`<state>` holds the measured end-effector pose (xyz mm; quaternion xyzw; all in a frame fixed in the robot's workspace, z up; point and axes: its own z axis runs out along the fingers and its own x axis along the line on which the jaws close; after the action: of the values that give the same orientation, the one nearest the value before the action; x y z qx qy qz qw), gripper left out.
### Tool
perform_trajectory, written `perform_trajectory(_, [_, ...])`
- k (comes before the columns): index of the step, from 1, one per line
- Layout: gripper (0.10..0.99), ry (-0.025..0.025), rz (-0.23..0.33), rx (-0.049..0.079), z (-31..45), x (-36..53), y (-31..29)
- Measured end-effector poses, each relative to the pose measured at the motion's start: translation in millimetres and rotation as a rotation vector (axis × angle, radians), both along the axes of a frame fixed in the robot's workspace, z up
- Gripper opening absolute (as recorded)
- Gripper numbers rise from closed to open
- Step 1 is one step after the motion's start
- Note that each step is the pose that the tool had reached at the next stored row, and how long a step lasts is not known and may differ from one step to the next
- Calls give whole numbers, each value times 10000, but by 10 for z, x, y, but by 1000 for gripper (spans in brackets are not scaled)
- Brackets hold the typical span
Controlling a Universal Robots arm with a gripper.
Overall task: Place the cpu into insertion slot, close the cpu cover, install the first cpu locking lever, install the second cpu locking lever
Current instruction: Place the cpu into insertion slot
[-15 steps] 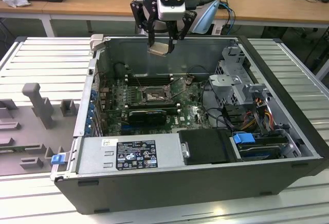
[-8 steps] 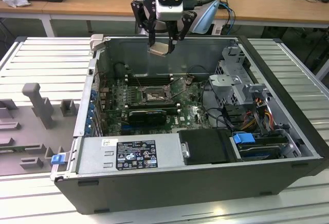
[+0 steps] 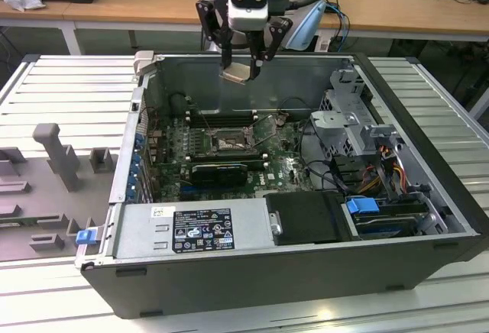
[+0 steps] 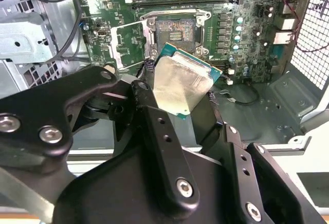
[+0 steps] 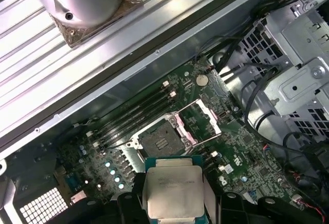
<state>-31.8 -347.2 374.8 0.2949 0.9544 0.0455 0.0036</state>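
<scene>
the end effector (image 3: 243, 64) is clenched on the cpu (image 3: 235, 73), its fingers (image 4: 149, 106) pinching opposite edges so the chip's broad faces are left bare and nothing sits under it to foul the seating. in the exterior view the cpu hangs high over the far wall of the computer case (image 3: 306, 272), well above the circuit board (image 3: 283, 169) and a little tilted, not level.

the case lies on its side on the ribbed bench (image 3: 61, 88) with its panel off, which turns the board face up and gives the arm a straight way down from above.

the insertion slot (image 5: 157, 141) shows in both wrist views as a dark square with a bright metal rim, and nothing lies in it. the cpu cover (image 5: 199, 117) is swung back on its hinge and rests just beside the slot, so its frame is out of the way and the contacts are exposed.

in the first wrist view the cpu (image 5: 172, 190) sits off to one side of the slot, not over it. as i judge it, the first step is in hand and the chip is not yet seated; the cover is open.
</scene>
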Motion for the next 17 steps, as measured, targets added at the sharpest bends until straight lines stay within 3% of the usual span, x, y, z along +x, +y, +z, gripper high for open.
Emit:
perform_trajectory(11, [529, -1, -752, 0, -1, 0, 0])
perform_trajectory(17, [529, 0, -1536, -11, -24, 0, 0])
